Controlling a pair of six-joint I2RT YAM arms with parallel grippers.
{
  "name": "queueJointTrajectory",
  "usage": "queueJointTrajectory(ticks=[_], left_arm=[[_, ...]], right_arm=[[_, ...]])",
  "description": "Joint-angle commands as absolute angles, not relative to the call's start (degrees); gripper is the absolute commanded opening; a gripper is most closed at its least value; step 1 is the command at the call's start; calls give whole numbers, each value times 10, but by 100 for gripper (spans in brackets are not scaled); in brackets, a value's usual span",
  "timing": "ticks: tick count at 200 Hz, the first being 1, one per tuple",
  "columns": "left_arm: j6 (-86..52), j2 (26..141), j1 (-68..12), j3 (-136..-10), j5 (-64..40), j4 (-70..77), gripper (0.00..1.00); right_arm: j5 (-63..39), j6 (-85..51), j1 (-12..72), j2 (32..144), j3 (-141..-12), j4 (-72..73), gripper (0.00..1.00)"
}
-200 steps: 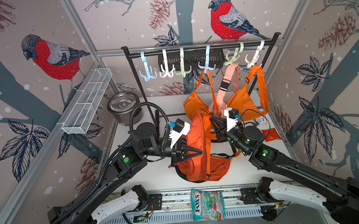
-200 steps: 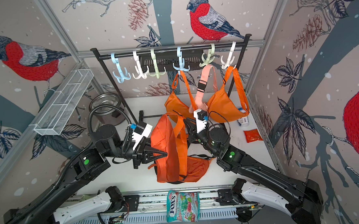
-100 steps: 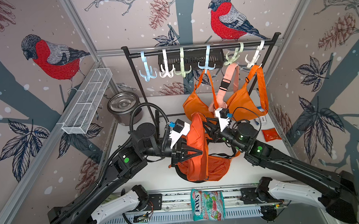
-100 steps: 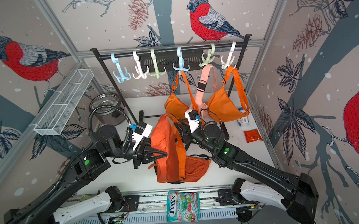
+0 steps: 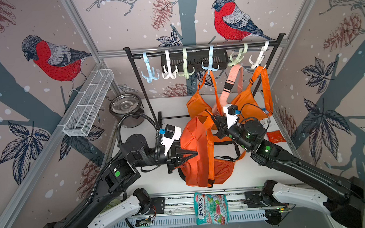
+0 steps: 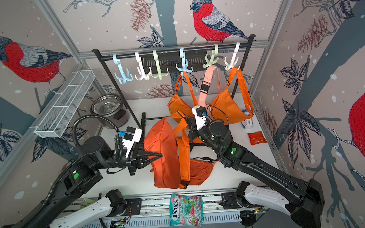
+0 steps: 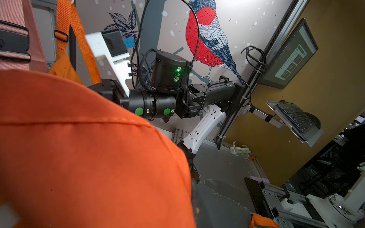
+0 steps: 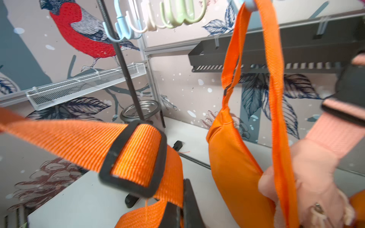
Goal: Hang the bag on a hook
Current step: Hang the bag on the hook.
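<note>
The left tool (image 5: 195, 153), reaching toward 3 o'clock, is pinched closed on the orange bag (image 5: 191, 135); the right tool (image 5: 213, 117), stretched toward 10 o'clock, clamps its strap (image 8: 69, 140).

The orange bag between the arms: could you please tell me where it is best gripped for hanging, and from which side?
Probably the strap beside its black slider, from the robot's right: the webbing there is flat and taut, clear of the orange bag itself, which the left gripper pinches. The right gripper is shut on it.
</note>
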State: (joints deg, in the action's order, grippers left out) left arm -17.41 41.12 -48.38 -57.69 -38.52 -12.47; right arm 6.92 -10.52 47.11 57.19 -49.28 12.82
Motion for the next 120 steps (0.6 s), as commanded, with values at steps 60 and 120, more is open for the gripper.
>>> queueJointTrajectory(ticks=[60,120], left_arm=[[-181,388,-483,-576,-365,-95,0],[-174,371,-483,-575,-341,-105,0]], right_arm=[[95,-90,421,626,-577,126,13],[72,-69,413,679,-656,123,15]])
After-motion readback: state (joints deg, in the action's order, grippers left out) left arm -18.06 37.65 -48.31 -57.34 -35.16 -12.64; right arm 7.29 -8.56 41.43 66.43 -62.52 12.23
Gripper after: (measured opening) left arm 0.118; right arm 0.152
